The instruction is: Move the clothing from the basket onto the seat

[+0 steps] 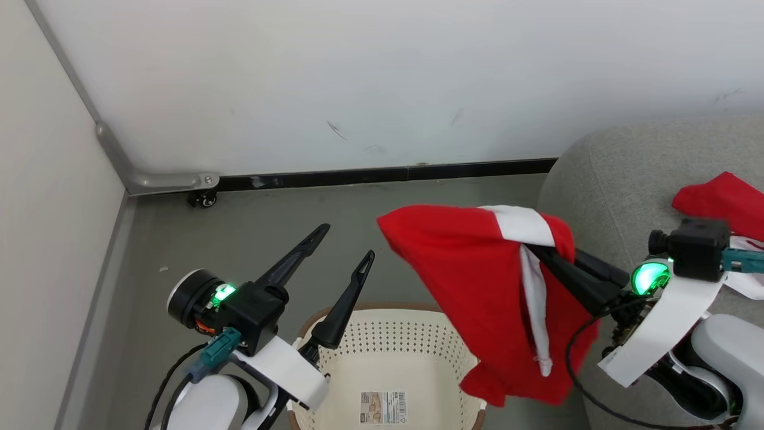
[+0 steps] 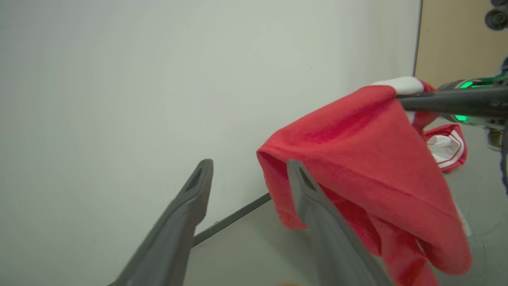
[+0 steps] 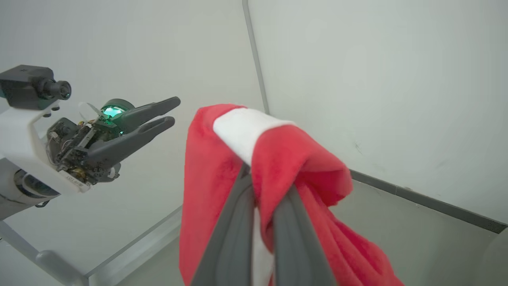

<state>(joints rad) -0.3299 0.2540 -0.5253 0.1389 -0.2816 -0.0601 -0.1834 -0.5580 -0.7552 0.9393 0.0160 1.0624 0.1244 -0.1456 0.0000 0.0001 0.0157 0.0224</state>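
While the right gripper [image 1: 533, 249] was pinched tight on a fold of the red garment [image 1: 465, 263], the cloth hung in the air between the basket [image 1: 382, 309] and the seat [image 1: 609, 173]. A white band lay draped over the dark fingers [image 3: 238, 222], and in the head view the garment's lower end overlapped the basket's right rim. The left gripper [image 1: 348, 240] hovered over the basket's left side with its fingers spread wide and nothing between them, just beside the hanging cloth but not touching it.

On the basket's cream floor lay a barcode sticker [image 1: 383, 408]; its print was too small to read. The second garment [image 1: 722, 200], red with a white panel and thin striped trim, lay crumpled on the grey seat at the right. Behind everything stood a white wall [image 1: 382, 77] with a dark baseboard [image 1: 388, 175], meeting the grey floor [image 1: 268, 209]. No brand or other writing could be made out.
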